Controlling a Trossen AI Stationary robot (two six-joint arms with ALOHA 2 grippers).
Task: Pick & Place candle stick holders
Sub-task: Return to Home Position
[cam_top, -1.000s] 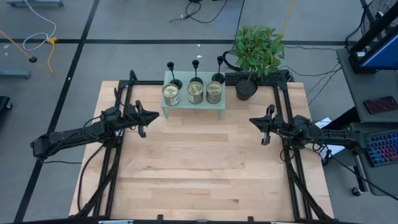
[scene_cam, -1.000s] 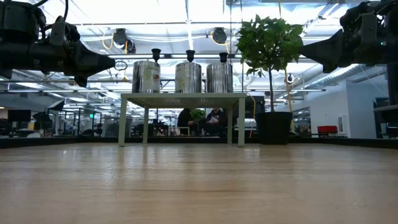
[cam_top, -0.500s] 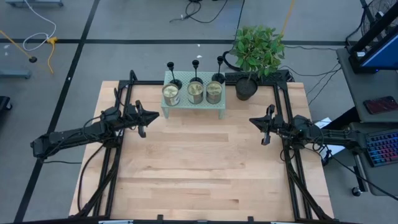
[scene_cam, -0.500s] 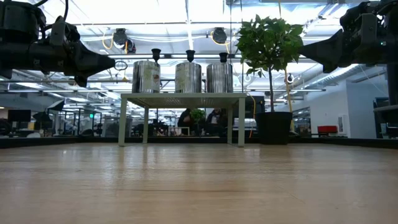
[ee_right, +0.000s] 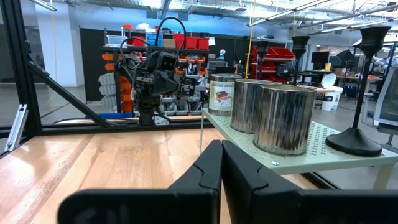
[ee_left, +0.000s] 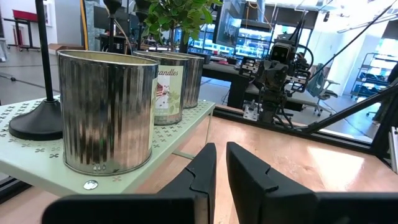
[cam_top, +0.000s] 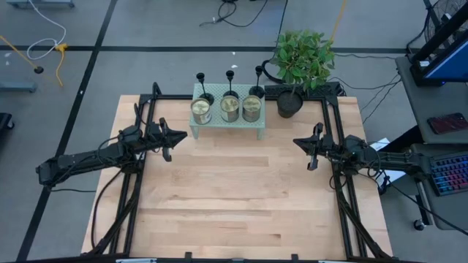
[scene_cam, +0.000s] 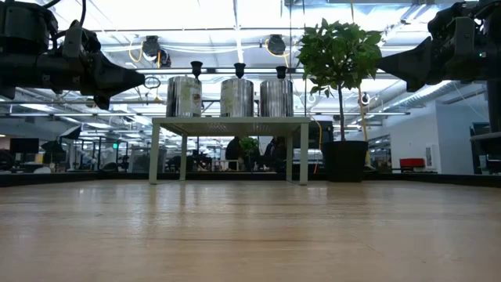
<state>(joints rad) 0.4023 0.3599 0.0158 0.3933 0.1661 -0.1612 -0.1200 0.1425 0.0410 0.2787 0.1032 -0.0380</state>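
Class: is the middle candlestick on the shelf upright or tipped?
Upright: the candlestick stands on its base on the shelf, cup on top.

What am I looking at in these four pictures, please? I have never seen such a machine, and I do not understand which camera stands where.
It is a robot with two dark arms at a wooden table. One picture looks straight down, one looks level across the tabletop, and two come from cameras on the wrists. The left gripper and the right gripper hover above the table's sides, both shut and holding nothing. At the far edge stands a small pale green shelf. On it are three metal tins, and behind them three black candle stick holders. A potted plant stands beside the shelf, toward the right arm.
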